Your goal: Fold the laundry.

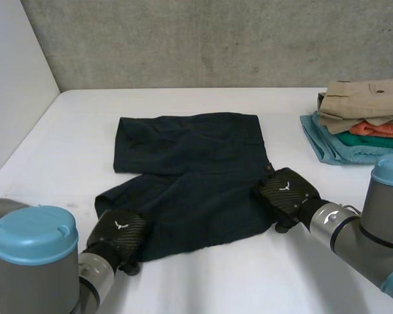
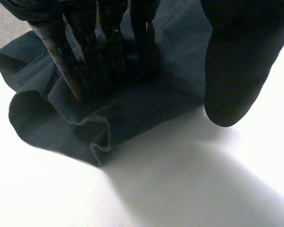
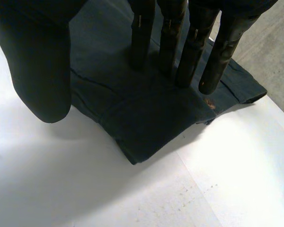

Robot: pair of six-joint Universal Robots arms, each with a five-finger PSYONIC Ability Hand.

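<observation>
Dark navy shorts (image 1: 190, 176) lie flat in the middle of the white table (image 1: 203, 281), one leg lying towards the left front. My left hand (image 1: 118, 232) rests on the shorts' near left corner. In the left wrist view its straight fingers (image 2: 104, 52) press into the rumpled cloth (image 2: 132, 113), and the thumb (image 2: 236, 61) stands apart over the bare table. My right hand (image 1: 285, 193) sits on the shorts' right edge. Its straight fingers (image 3: 180, 42) touch the cloth (image 3: 146, 118) near a corner, while the thumb (image 3: 38, 61) hangs free beside the hem.
A pile of folded clothes (image 1: 363, 121) stands at the back right: a tan garment on top, orange in the middle, a teal one beneath. A white wall (image 1: 13, 85) borders the table's left side and a concrete wall its back.
</observation>
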